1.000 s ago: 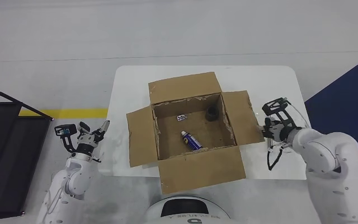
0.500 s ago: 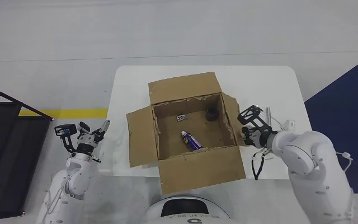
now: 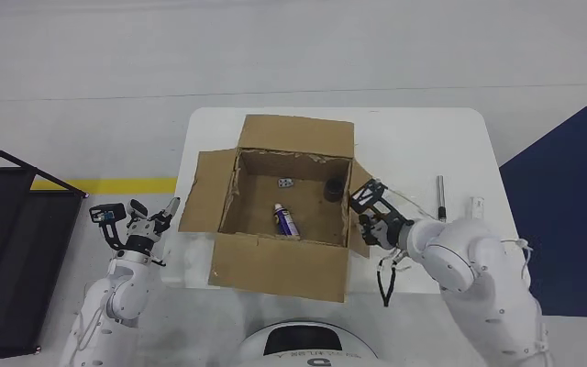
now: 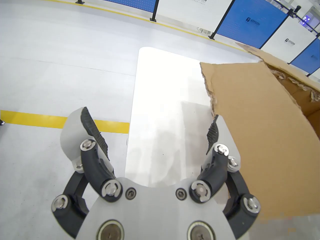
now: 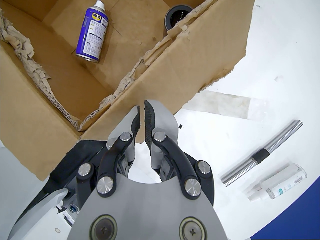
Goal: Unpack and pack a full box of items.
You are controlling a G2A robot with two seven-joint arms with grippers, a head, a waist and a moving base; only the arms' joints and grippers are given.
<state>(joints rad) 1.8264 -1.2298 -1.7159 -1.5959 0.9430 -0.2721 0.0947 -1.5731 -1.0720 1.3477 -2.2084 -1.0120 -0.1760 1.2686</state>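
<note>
- The cardboard box (image 3: pixel 280 266) is set open on the tabletop (image 3: pixel 413 138). Its torn edges suggest light, floppy board, best gripped near a flap's fold.
- Its right flap (image 5: pixel 200 51) is touched on the outer side by the right claw (image 5: pixel 145 116), which is closed almost fully and empty.
- A spray can (image 5: pixel 92 33), probably smooth and apt to roll, and a black cylinder (image 5: pixel 175 17) are seen inside.
- The left claw (image 4: pixel 150 118) is held wide apart and empty beside the left flap (image 4: pixel 250 126).
</note>
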